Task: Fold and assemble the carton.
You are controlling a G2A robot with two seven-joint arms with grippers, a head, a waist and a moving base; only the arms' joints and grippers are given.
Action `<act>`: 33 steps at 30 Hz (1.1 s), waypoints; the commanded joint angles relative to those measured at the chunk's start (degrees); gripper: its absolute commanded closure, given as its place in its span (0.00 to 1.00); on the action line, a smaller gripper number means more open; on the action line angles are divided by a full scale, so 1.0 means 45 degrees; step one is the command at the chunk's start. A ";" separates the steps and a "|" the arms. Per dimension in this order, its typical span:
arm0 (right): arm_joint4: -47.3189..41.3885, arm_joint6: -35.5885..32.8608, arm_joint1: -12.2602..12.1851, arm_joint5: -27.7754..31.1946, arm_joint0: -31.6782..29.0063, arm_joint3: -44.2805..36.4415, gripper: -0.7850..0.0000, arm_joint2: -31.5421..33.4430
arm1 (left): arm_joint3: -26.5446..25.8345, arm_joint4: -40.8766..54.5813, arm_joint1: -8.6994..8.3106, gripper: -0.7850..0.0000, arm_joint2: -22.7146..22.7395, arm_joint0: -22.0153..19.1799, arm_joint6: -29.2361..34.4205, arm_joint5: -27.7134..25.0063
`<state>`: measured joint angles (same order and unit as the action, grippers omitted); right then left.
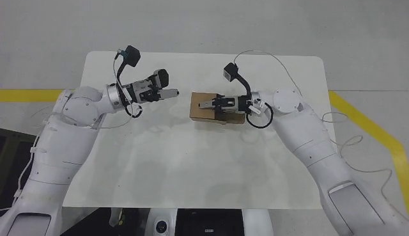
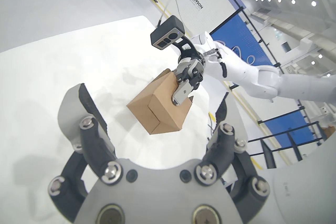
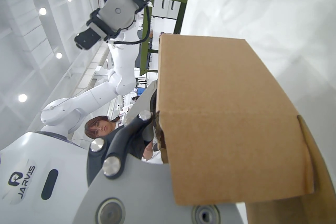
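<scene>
So the left gripper (image 1: pixel 166 86) sat left of centre in the top view, jaws spread wide with nothing between them, nose pointed toward the right of the frame. In its own wrist view the black-padded fingers (image 2: pixel 90 109) framed what it was aimed at: the brown cardboard carton (image 2: pixel 157 109), straight ahead in the middle of the picture and clear of the pads, no contact. The right gripper (image 1: pixel 206 103) was doing the actual holding. It was clamped on the carton's wall at the end away from the left arm, one finger outside the board and the other tucked inside as far as I could tell. In the top view the carton showed against the centre of the white rectangular table (image 1: pixel 192 172), long side running left to right, so pretty much in line with both grippers. The left one was off its left end across a gap of bare table, and the right one was over it, coming in from the right. The end facing the left gripper looked folded shut with a seam down it, and a flap stood loose by the right gripper. I couldn't tell if the carton was flat or tipped, or whether it was touching the table at all. My guess is the next move hinges on the left gripper closing that gap along the long axis.
</scene>
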<state>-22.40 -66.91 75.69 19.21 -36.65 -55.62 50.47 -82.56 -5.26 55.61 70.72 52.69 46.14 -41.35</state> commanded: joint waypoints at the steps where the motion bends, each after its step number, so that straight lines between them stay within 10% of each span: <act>1: 0.0170 0.0122 0.0090 -0.0143 0.0198 0.0423 1.00 -0.0204 | 0.0010 -0.1712 0.0028 0.00 -0.0035 0.0140 -0.0988 -0.0655; 6: 0.0525 0.0254 0.0326 -0.0301 0.0622 0.1223 1.00 -0.0681 | 0.0205 -0.4698 0.0158 0.00 -0.0316 0.0460 -0.3242 -0.1841; 12: 0.0658 0.0412 0.0525 -0.0270 0.0928 0.1925 0.63 -0.0928 | 0.0594 -0.8198 0.0305 0.00 -0.0544 0.0676 -0.5908 -0.2939; 33: 0.0988 0.0043 0.0122 -0.0053 0.0409 0.1598 0.51 0.0075 | 0.2151 -1.8530 0.0795 0.00 -0.2772 -0.0446 -1.4486 -0.2768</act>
<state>-18.08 -66.75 76.36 19.17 -34.46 -48.02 50.63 -73.43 -87.51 59.04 58.98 51.08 -17.74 -54.22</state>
